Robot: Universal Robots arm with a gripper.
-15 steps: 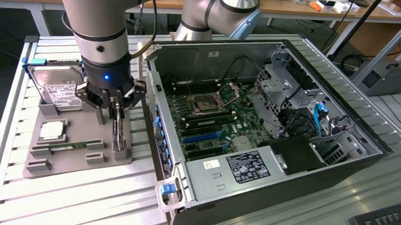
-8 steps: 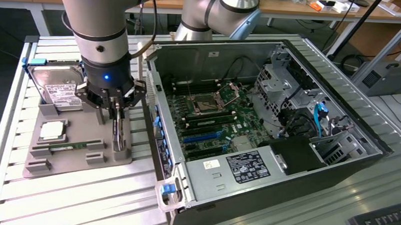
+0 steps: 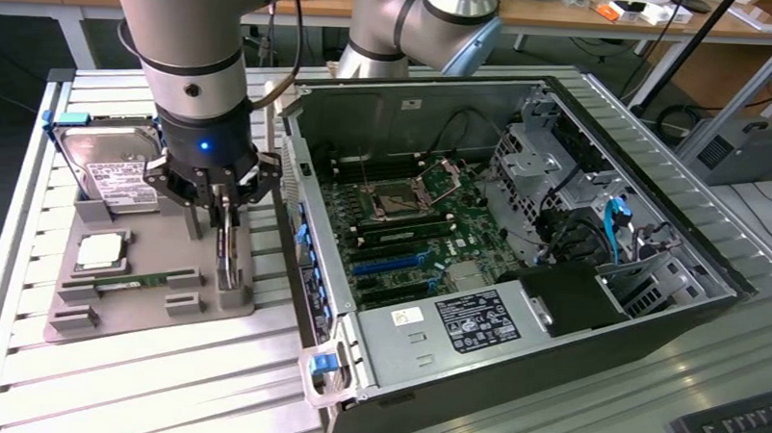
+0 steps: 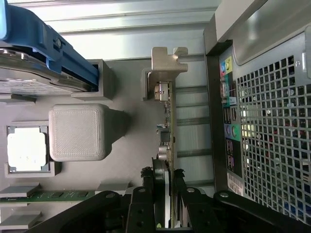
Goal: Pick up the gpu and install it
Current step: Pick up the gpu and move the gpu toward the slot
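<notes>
The gpu (image 3: 227, 251) stands on its long edge in a slot of the grey parts tray (image 3: 139, 319), just beside the open computer case (image 3: 514, 240). In the wrist view the gpu (image 4: 167, 121) shows edge-on, with its silver bracket (image 4: 167, 60) at the far end. My gripper (image 3: 220, 209) hangs straight over it. Its black fingers (image 4: 145, 196) press against both faces of the card, so the gripper (image 4: 164, 182) is shut on the gpu. The card's lower edge still looks seated in the tray.
On the tray there are also a silver hard drive (image 3: 111, 168) in a blue carrier, a processor (image 3: 99, 253) and a green memory stick (image 3: 133, 283). The case's motherboard (image 3: 404, 241) lies exposed, with blue expansion slots (image 3: 391, 265). A keyboard (image 3: 739, 431) sits at the exterior view's lower right.
</notes>
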